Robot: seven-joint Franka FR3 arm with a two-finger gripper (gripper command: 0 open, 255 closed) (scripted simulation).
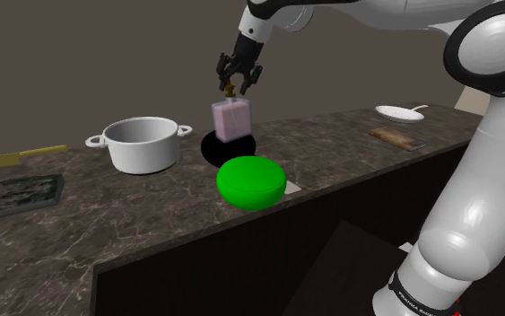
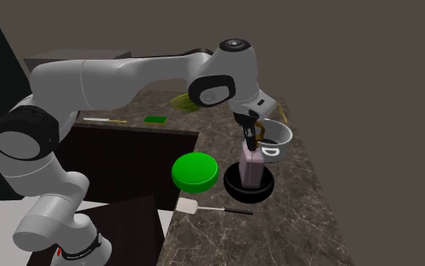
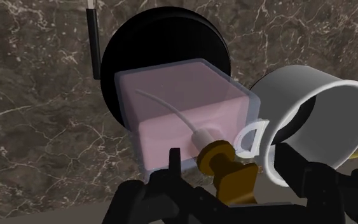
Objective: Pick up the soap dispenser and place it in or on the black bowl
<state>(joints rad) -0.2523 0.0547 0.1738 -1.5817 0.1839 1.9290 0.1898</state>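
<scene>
Clear square soap dispenser of pink liquid with a gold pump head [image 1: 230, 120], upright inside the shallow black bowl [image 1: 213, 151] on the dark veined stone counter [image 1: 107, 215]. Base sunk in the bowl's hollow in the second exterior view, so seemingly resting there rather than hanging.

Directly above, all-black two-finger gripper [image 1: 237, 83], pointing straight down over the pump head (the narrowest part, and so the natural place to grip a bottle this wide). Jaws released: in the wrist view, fingers parted on either side of the gold pump, a gap visible at each side, touching nothing.

Likely reading: placement done, bottle let go, only the retreat left to make. Worth lifting straight up, to avoid brushing the pump and tipping the tall bottle out of the low bowl.

Just beside the black bowl, toward the counter's front edge, a bright green rounded bowl [image 1: 252, 182], close enough to matter on any sideways exit. To the shoulder view's left of the black bowl, a white two-handled pot [image 1: 141, 144], near but apart. Close by on the counter, a spatula with a white blade and thin black handle [image 2: 214, 208].
</scene>
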